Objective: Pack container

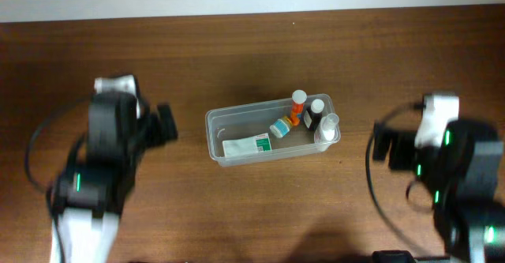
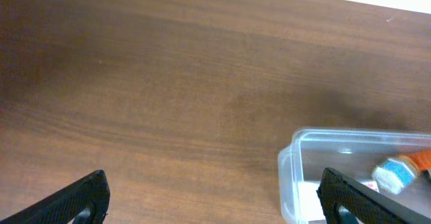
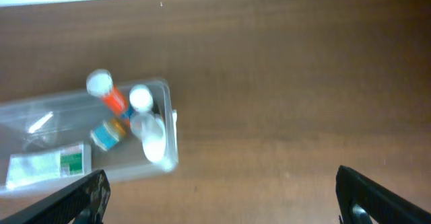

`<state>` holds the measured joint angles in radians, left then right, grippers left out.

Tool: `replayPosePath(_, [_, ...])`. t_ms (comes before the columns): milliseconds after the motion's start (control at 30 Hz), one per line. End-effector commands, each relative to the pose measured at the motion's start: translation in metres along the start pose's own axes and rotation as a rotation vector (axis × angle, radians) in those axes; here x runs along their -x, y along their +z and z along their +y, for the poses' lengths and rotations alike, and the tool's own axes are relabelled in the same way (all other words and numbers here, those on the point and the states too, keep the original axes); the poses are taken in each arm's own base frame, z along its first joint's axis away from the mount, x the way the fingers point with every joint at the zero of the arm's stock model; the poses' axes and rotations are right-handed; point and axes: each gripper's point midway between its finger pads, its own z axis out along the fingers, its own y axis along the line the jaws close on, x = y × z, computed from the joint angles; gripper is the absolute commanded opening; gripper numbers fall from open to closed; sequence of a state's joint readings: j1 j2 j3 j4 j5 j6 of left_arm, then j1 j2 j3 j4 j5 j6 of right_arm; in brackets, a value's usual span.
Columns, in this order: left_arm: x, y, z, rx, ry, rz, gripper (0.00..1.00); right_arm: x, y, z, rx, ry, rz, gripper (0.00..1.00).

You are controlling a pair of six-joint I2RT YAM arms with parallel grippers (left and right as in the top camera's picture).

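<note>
Container (image 1: 241,127) stands in the middle of the bench (image 1: 252,42), between the two arms, with its long side running from left to right. Inside it I count five things. A flat box with a green and white label (image 1: 247,145) lies on the bottom, and a small bluish bottle (image 1: 281,126) lies on its side next to it. An orange bottle with a white cap (image 1: 297,101), a dark bottle with a white cap (image 1: 315,111) and a clear bottle (image 1: 327,126) are crowded at the right end.

No view shows any item on the bench outside the container, so I judge the packing to be finished or very nearly so. No lid is visible, so I cannot tell whether closing remains.

The left pincer (image 2: 215,183) is spread wide and holds nothing, near the container's left end. The right pincer (image 3: 222,180) is also spread and empty, apart from the right end.
</note>
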<state>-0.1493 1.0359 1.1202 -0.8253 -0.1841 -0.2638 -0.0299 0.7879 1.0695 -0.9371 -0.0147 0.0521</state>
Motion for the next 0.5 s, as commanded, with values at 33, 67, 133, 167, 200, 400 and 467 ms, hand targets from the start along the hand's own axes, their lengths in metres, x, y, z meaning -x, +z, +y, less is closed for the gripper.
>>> replayPosePath(33, [-0.045, -0.019, 0.024, 0.029, 0.018, -0.077, 0.99, -0.050, -0.008, -0.008, -0.028, 0.018, -0.023, 0.98])
replayPosePath(67, [-0.048, -0.022, 0.026, 0.029, 0.014, -0.099, 0.99, -0.057, -0.008, -0.008, -0.028, 0.017, -0.028, 0.98])
replayPosePath(133, [-0.059, -0.028, 0.030, 0.027, 0.010, -0.112, 0.99, -0.070, -0.007, -0.009, -0.027, 0.017, -0.032, 0.98])
replayPosePath(167, [-0.065, -0.030, 0.033, 0.028, 0.011, -0.109, 0.99, -0.075, -0.005, -0.009, -0.027, 0.017, -0.030, 0.98])
replayPosePath(200, [-0.070, -0.033, 0.034, 0.030, 0.013, -0.101, 0.99, -0.079, -0.004, -0.009, -0.028, 0.017, -0.026, 0.98])
replayPosePath(400, [-0.102, -0.038, 0.044, 0.058, 0.038, 0.009, 0.99, -0.095, 0.006, -0.010, -0.030, 0.018, 0.017, 0.98])
replayPosePath(467, [-0.109, -0.038, 0.046, 0.065, 0.044, 0.037, 0.99, -0.096, 0.007, -0.010, -0.030, 0.018, 0.017, 0.98])
